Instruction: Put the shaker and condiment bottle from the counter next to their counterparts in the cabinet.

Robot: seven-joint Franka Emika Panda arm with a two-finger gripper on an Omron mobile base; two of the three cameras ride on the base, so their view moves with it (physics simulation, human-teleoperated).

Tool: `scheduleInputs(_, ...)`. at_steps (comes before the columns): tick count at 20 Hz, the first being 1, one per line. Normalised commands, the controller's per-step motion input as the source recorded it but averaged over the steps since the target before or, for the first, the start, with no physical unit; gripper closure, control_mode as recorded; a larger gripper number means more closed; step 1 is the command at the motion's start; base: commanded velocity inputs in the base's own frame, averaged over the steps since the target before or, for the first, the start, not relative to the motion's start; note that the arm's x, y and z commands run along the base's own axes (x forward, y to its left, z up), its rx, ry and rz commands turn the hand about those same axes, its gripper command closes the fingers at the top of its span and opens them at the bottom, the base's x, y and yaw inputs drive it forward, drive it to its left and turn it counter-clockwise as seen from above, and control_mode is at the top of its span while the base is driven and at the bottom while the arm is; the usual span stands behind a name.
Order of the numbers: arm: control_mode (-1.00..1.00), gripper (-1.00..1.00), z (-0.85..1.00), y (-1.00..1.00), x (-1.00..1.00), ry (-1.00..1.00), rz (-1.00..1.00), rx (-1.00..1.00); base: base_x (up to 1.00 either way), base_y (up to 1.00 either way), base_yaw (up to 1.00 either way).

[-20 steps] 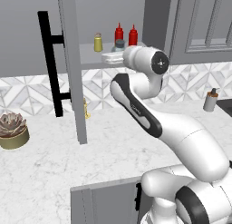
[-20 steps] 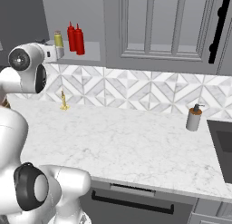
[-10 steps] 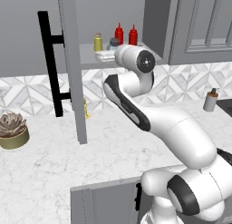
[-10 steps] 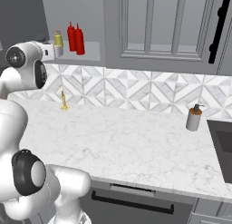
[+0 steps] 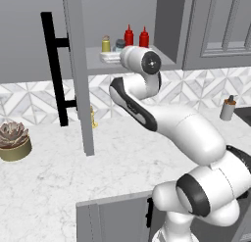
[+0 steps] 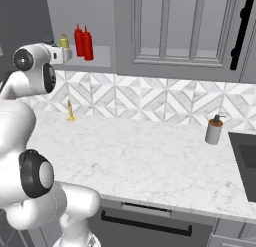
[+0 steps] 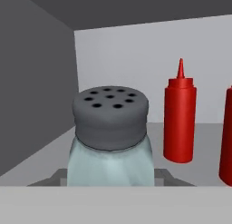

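My gripper is inside the open cabinet, shut on the pale blue-grey shaker, whose dark holed cap shows just above the shelf. The shaker's base is hidden, so I cannot tell whether it rests on the shelf. The yellow shaker stands close to its left. Two red squeeze bottles stand side by side behind it; I cannot tell the condiment bottle from its counterpart. The hand view has one red bottle upright behind the shaker and the other at the right edge.
The cabinet door with its black bar handle stands open on the left. The marble counter carries a grey-brown bottle, a small gold object and a potted succulent. A sink lies at the far right.
The wrist has shifted a little left along the shelf, carrying the shaker closer to the yellow shaker. The bottles have stayed put.
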Motion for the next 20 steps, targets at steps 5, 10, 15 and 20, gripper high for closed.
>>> scheduleInputs(5, -1.0, 1.0, -0.06, 0.02, 0.35, 0.0, 0.0, 0.02, 0.0, 0.0, 0.0)
scheduleInputs(10, -1.0, 1.0, -0.05, 0.24, 0.24, 0.0, 0.0, 0.0, 0.0, 0.0, 0.0)
scheduleInputs(15, -1.0, 1.0, -0.03, 0.16, 0.29, 0.0, 0.0, 0.0, 0.0, 0.0, 0.0)
scheduleInputs(20, -1.0, 1.0, -0.03, 0.0, 0.31, 0.01, 0.0, 0.0, 0.0, 0.0, 0.0)
